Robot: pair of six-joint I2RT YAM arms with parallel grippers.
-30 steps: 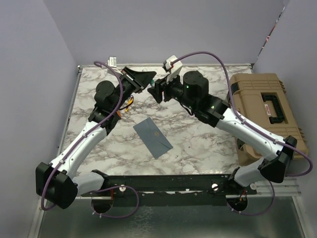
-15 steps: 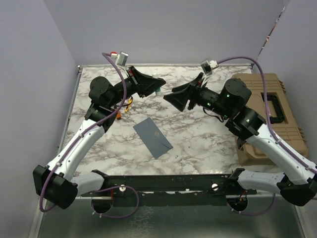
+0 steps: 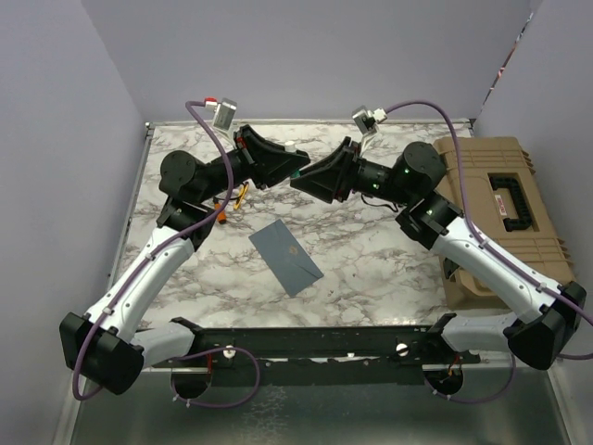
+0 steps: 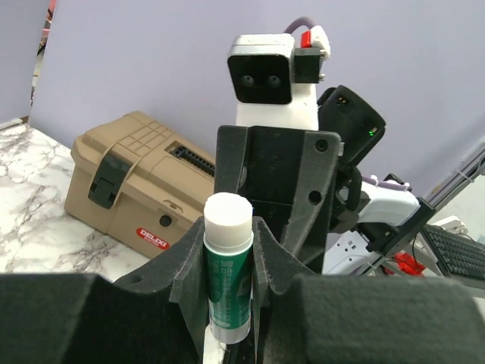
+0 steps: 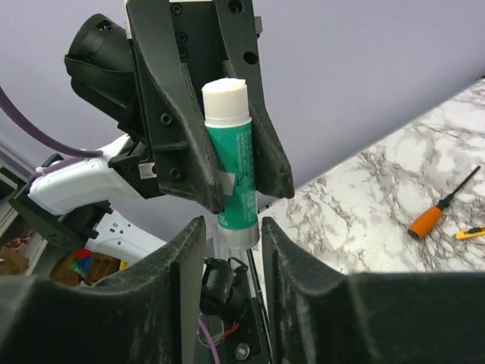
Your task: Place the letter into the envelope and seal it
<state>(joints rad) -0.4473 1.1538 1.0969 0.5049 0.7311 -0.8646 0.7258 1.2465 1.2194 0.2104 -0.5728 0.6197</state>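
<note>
Currently left gripper [image 4: 227,246] is clamping a green glue stick [image 5: 231,163] while right gripper [image 5: 233,235] is flanking its end, grip unclear.

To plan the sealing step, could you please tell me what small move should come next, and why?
Probably close the right gripper on the glue stick's clear lower end: the left gripper clamps its green body, and the right jaws flank that end.

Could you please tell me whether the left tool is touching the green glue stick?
Touching. The right wrist view shows the left tool with its fingers pressed against both sides of the green glue stick, with no gap.
</note>
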